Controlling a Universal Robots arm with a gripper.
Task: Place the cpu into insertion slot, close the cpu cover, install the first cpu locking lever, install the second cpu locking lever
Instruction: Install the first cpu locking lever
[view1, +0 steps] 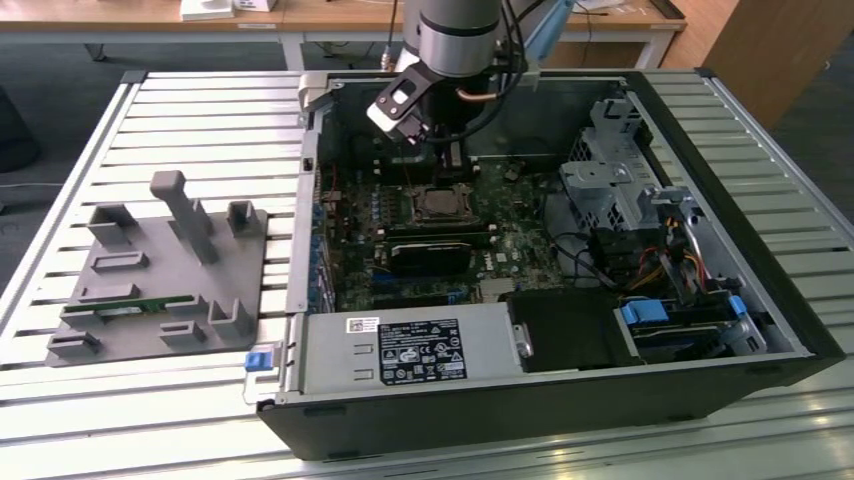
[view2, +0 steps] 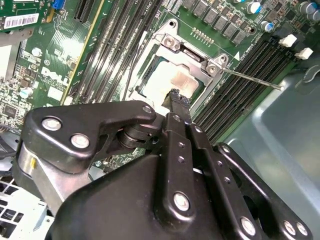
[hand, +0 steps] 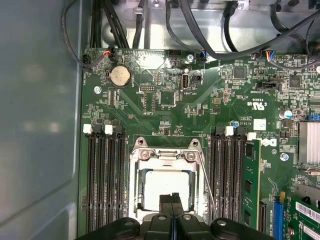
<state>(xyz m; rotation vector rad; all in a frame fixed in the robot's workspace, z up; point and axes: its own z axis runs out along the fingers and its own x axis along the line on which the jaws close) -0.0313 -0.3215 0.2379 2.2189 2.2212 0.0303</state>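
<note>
Probably springy, the lever (hand: 208, 187) by the edge of the cover (hand: 165, 155) suits pressing near its free end; the gripper (hand: 170, 199) hovers above, jaws pressed together.

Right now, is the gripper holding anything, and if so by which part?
Nothing is held. The gripper is shut with nothing between its fingers, its tip just over the seated cpu.
</note>
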